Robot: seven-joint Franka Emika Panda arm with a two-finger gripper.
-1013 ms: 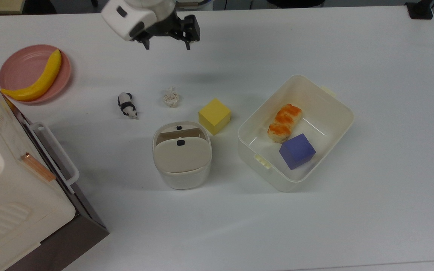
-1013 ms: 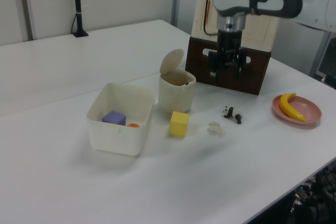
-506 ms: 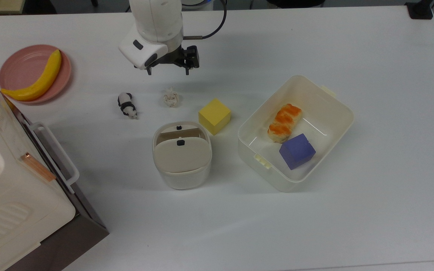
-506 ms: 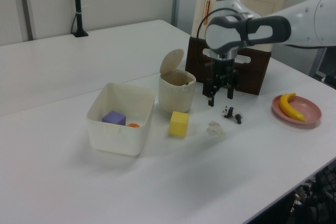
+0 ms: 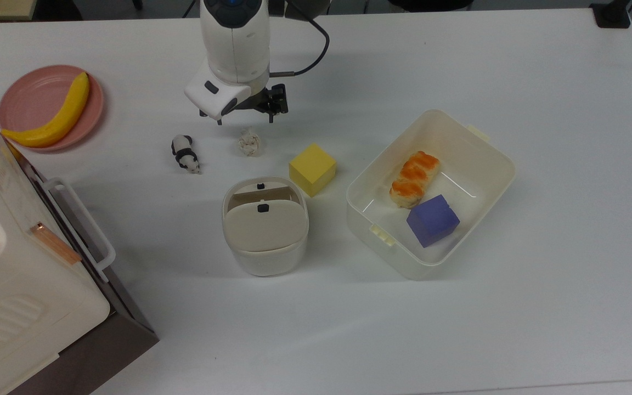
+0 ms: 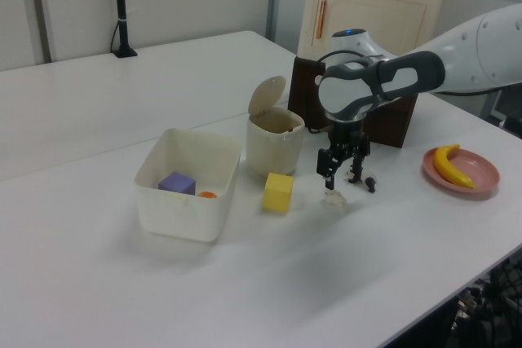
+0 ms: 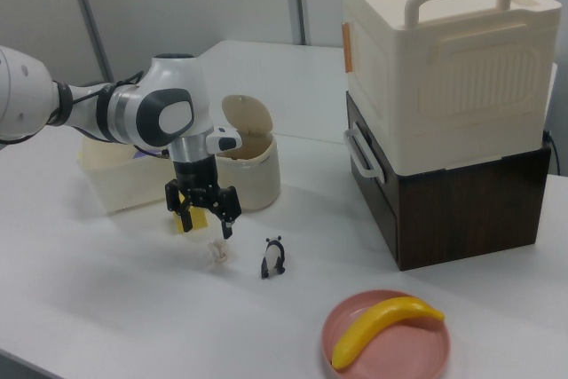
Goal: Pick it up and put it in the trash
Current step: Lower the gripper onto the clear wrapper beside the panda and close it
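Pincer low over the white table, fingers spread apart, nothing between them. Paper ball on the table just below the pincer in the top view, tips close above it in the left view, not yet touching as far as visible. Panda figurine lying to the top view's left of the paper ball, apart from it. Yellow cube to the top view's right of the ball, near the trash bin. Bin's flap lid tilted up, opening showing in the left view. Larger open tub beyond the cube, holding a purple cube and an orange-topped bread piece. Pink plate with banana well apart, at the top view's far left. Cream-and-brown cabinet at the table edge.
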